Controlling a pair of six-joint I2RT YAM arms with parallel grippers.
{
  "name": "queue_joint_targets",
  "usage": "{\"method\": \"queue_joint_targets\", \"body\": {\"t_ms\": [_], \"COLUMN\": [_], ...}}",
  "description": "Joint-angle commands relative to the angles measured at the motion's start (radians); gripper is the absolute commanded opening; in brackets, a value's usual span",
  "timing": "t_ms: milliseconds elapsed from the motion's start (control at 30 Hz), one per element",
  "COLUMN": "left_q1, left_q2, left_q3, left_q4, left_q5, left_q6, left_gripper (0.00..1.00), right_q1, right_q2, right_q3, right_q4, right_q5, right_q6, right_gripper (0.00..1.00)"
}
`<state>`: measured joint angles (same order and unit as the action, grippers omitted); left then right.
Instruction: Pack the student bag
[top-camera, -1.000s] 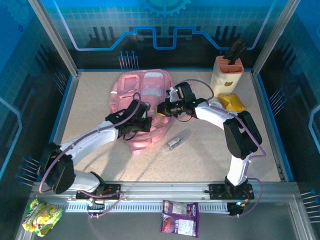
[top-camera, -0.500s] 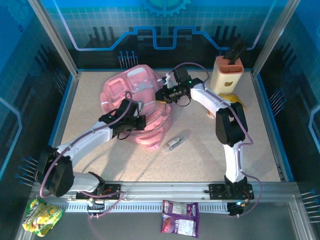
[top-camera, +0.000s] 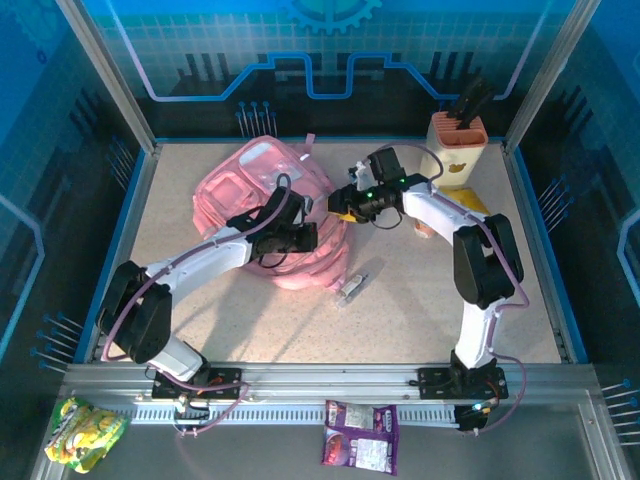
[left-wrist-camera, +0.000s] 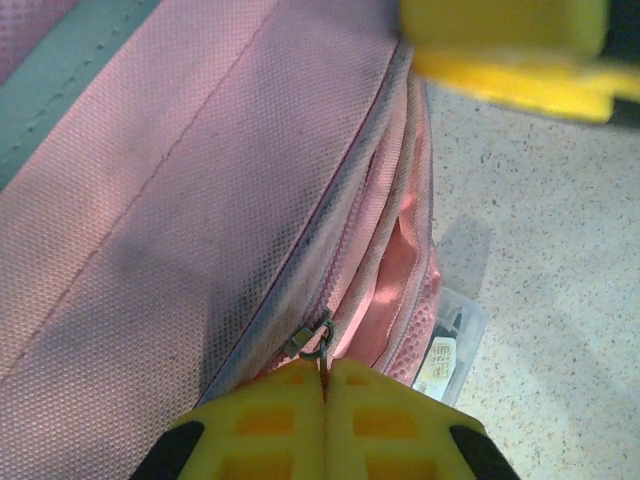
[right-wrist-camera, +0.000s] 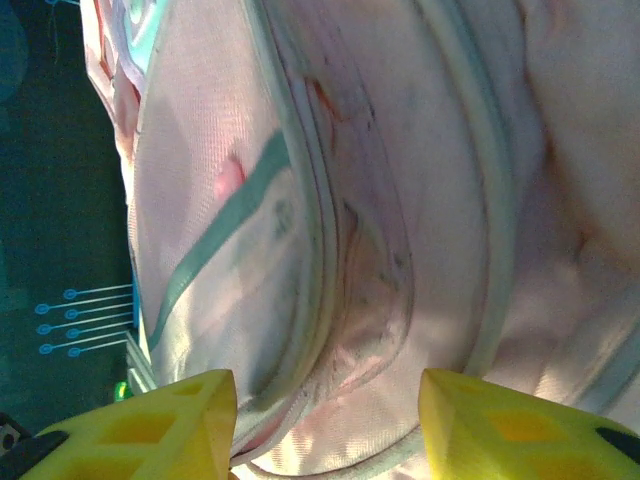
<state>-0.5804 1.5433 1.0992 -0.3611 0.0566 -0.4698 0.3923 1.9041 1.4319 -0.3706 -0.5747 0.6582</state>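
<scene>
Your left fingers (left-wrist-camera: 300, 400) are pressed fully together, and the small metal zip pull (left-wrist-camera: 316, 340) sits right at their tips. It looks pinched there, but only by its very end. The pink backpack (top-camera: 250, 185) lies slumped on its side on the counter (top-camera: 400, 310), directly under and ahead of those fingers, with its zip seam running away from them. Your right fingers (top-camera: 343, 203) stand about half apart with nothing between them. They are just short of the backpack's far flank and close to your left fingers.

The first risk is the pull slipping free. So little metal is caught that a tug at an angle to the seam would probably twist it out, so draw along the zip line, not across it.

The second risk is the whole backpack sliding instead of the zip running. Your right fingers grip nothing, so nothing anchors the soft body, and a pull from the left may simply drag it over the counter.

That drag would push the backpack into the small clear case (top-camera: 350, 288), which lies just beyond your left fingertips against the bag's lower edge. The case could be buried or shoved away.

Loose pink fabric is bunched beside the zip teeth. If it folds into the slider's path, I would expect a jam.

The two sets of fingers are also near enough to knock together if both move inward.
</scene>
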Motion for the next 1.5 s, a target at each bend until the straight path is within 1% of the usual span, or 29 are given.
{"method": "queue_joint_targets", "body": {"t_ms": [0,133,267,400,433,467,500,633,767,900,1100,1200,1267,1333,1400,1467], "left_q1": [-0.024,-0.024,-0.034,-0.038,-0.040,-0.041,-0.042,-0.051,-0.055,-0.055,-0.045,-0.037,-0.013,0.002,0.033,0.048], "left_q2": [0.009,0.030,0.036,0.036,0.036,0.033,0.029,-0.004,-0.070,-0.121,-0.171,-0.195,-0.208,-0.216,-0.229,-0.243], "left_q3": [0.043,0.050,0.062,0.062,0.061,0.059,0.055,0.017,-0.082,-0.154,-0.214,-0.256,-0.282,-0.289,-0.286,-0.280], "left_q4": [0.023,0.014,0.006,0.000,-0.007,-0.014,-0.023,-0.069,-0.097,-0.149,-0.211,-0.171,-0.158,-0.152,-0.150,-0.156], "left_q5": [0.029,0.034,0.038,0.038,0.038,0.037,0.035,0.024,-0.009,-0.064,-0.231,-0.248,-0.248,-0.268,-0.241,-0.261], "left_q6": [-0.012,-0.015,-0.009,0.001,0.003,0.008,0.012,0.041,0.075,0.105,0.108,0.142,0.149,0.169,0.190,0.189], "left_gripper": [0.00,0.00,0.00,0.00,0.00,0.00,0.00,0.00,0.00,0.00,0.00,0.00,0.00,0.00,0.00,0.00], "right_q1": [0.027,0.067,0.090,0.095,0.091,0.089,0.083,0.054,0.024,-0.007,-0.026,-0.029,-0.029,-0.034,-0.041,-0.041], "right_q2": [-0.058,-0.051,-0.018,-0.010,-0.007,-0.007,-0.006,0.004,0.019,0.024,0.026,0.039,0.046,0.053,0.063,0.072], "right_q3": [-0.051,-0.095,-0.092,-0.050,-0.045,-0.041,-0.035,-0.002,0.055,0.078,0.110,0.130,0.142,0.144,0.143,0.151], "right_q4": [0.104,0.173,0.216,0.177,0.172,0.172,0.162,0.119,0.060,0.056,0.025,-0.001,-0.014,-0.015,-0.007,-0.012], "right_q5": [-0.032,-0.017,0.008,0.066,0.068,0.072,0.076,0.089,0.094,0.074,0.075,0.074,0.078,0.074,0.063,0.057], "right_q6": [0.082,0.139,0.182,0.143,0.133,0.125,0.115,0.069,0.014,0.004,-0.037,-0.057,-0.067,-0.069,-0.059,-0.060], "right_gripper": [0.52,0.51,0.48,0.34,0.28,0.19,0.13,0.01,0.00,0.00,0.00,0.00,0.00,0.00,0.00,0.00]}}
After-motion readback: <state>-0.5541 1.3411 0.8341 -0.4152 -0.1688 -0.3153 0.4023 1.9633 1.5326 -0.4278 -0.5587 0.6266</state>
